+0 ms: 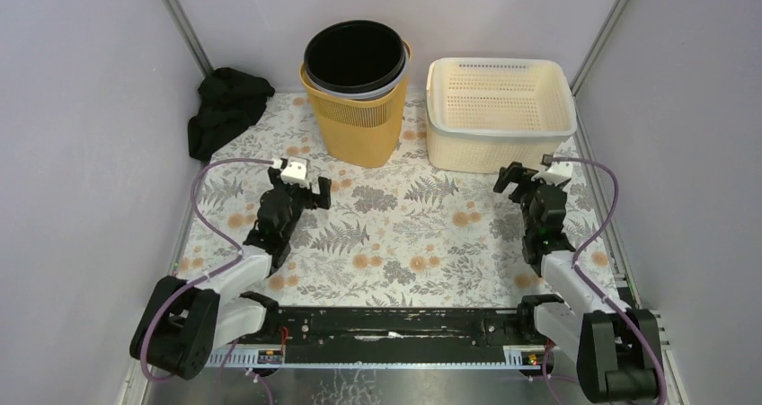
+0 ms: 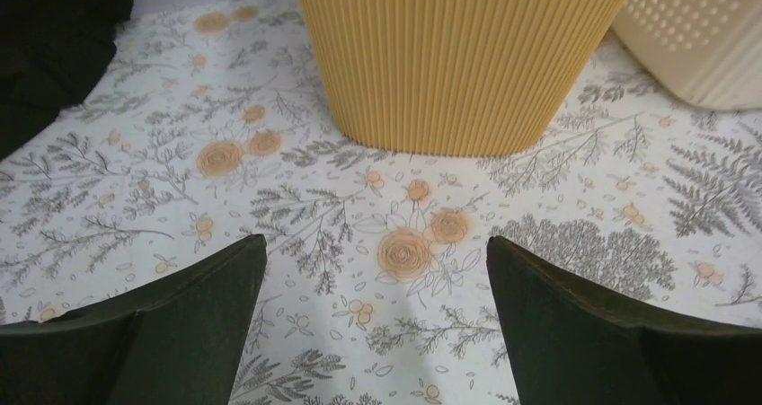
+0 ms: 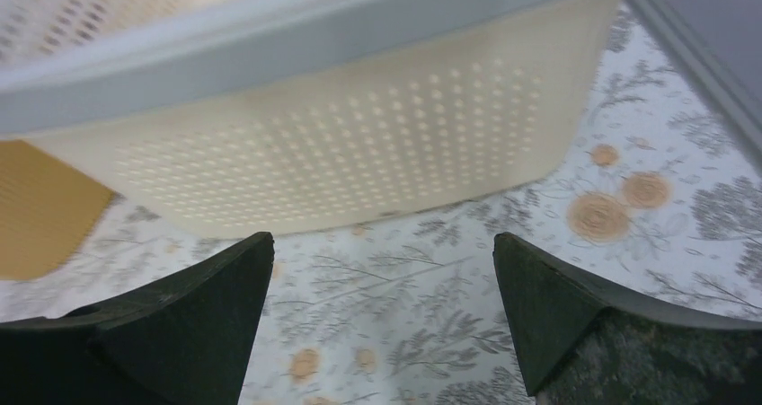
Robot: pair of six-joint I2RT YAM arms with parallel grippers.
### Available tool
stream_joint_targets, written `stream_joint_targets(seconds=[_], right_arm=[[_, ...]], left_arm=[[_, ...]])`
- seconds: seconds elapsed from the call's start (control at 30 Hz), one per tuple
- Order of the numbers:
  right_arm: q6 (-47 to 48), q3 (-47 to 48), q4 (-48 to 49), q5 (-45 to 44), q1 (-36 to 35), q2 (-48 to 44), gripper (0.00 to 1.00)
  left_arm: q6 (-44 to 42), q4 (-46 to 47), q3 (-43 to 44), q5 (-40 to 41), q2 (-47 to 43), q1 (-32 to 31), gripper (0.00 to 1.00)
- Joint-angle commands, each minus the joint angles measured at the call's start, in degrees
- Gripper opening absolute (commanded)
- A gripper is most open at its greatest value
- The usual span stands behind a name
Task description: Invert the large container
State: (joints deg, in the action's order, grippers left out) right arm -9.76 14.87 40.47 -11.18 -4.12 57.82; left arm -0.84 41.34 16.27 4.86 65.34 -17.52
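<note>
A cream perforated rectangular basket (image 1: 500,136) stands upright at the back right. A ribbed yellow bin (image 1: 358,125) with a black bin (image 1: 354,57) nested in it stands upright at the back middle. My left gripper (image 1: 305,188) is open and empty over the cloth, short of the yellow bin (image 2: 458,55). My right gripper (image 1: 522,179) is open and empty, just in front of the basket's near wall (image 3: 341,154). In the wrist views each gripper (image 2: 376,252) (image 3: 382,248) shows only patterned cloth between its fingers.
A crumpled black cloth (image 1: 225,109) lies at the back left against the wall, also showing in the left wrist view (image 2: 45,37). The basket's corner (image 2: 701,37) is right of the yellow bin. Grey walls close in both sides and the back. A floral tablecloth (image 1: 404,234) covers the table.
</note>
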Motion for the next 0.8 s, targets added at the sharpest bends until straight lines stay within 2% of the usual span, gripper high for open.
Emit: stream_joint_targets(seconds=[0.0,0.1,0.23,0.33,0.4,0.53,0.67,0.77], right_arm=[[-10.0,12.9,-19.3,9.8,-0.2,-4.9,0.99],[-18.5,24.6,-42.2,16.2,-0.2,-6.0,0.99],[-21.6,32.3,-56.9,28.6,-0.2,-5.7,0.99],[-19.2,33.0,-60.2,36.3,-0.2,-7.6,0.99],[-17.9,33.6,-62.6,38.6,-0.1,-9.3,0.99],[-20.3,35.9,-69.6,34.3,-0.2,-11.3,0.99],[-20.0,38.4,-68.1,44.0,-0.2,-9.2,0.99],[-19.3,40.8,-69.2,44.0,-0.2,-6.8,0.99]], left_arm=[[2.3,-5.9,5.4,-0.8,-4.6,-0.6,1.0],[2.5,-15.8,11.7,-4.8,-8.3,-2.5,1.0],[2.7,-25.1,18.8,-8.4,-14.1,-4.8,1.0],[5.5,-30.5,24.1,-10.4,-17.0,-5.2,1.0],[10.9,-33.2,28.2,-8.9,-17.8,-5.2,1.0],[23.2,-45.3,39.3,-2.3,-16.7,-5.1,1.0],[24.9,-55.1,47.4,-4.4,-14.7,-5.2,1.0],[28.9,-57.2,48.0,-2.8,-15.1,-5.1,1.0]])
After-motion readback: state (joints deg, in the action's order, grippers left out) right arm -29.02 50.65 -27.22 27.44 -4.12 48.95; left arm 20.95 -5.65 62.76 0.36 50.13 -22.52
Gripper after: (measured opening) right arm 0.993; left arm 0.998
